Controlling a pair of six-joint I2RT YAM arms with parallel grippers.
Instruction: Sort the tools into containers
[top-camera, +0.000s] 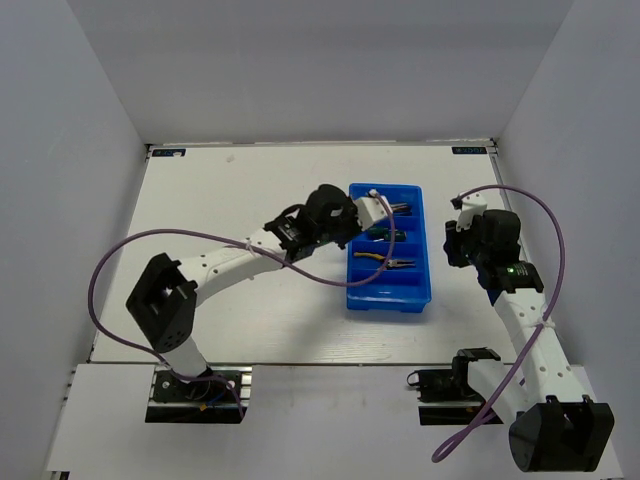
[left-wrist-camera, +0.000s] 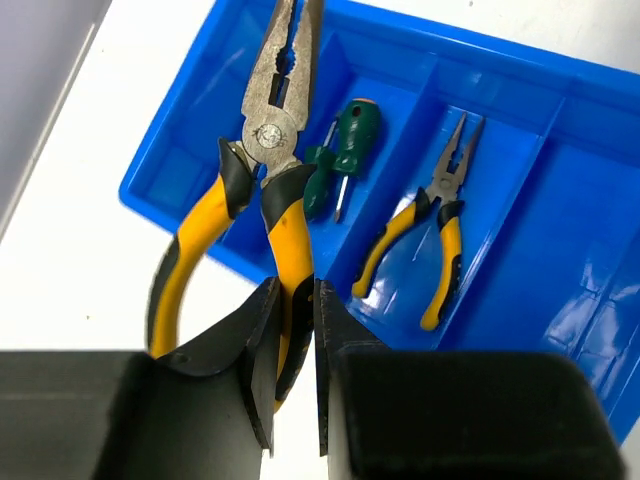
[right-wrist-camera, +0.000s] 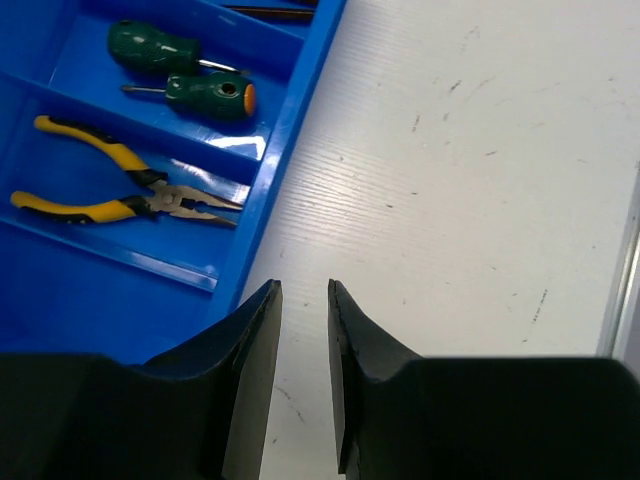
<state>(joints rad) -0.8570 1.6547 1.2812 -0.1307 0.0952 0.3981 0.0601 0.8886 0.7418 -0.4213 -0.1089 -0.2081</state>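
**Left tool (left-wrist-camera: 295, 290) holding needle-nose pliers (left-wrist-camera: 270, 110) over the blue tray (left-wrist-camera: 560, 200); right tool (right-wrist-camera: 305, 290) empty beside it.**

The left tool's jaws are clamped on one yellow handle. The pliers' long axis runs straight away from the tool, with the nose over the tray's end compartment, hiding part of its floor. The next compartment holds two green-handled screwdrivers (left-wrist-camera: 350, 125). The one after it holds needle-nose pliers (left-wrist-camera: 440, 220), lying lengthwise. The right tool, jaws narrowly parted and gripping nothing, hangs over the desk (right-wrist-camera: 450, 200) just beside the tray's side wall.

Bare table (right-wrist-camera: 450, 200) right of the blue tray (top-camera: 388, 305); left arm (top-camera: 240, 262) with pliers (left-wrist-camera: 270, 120) over its far compartments.
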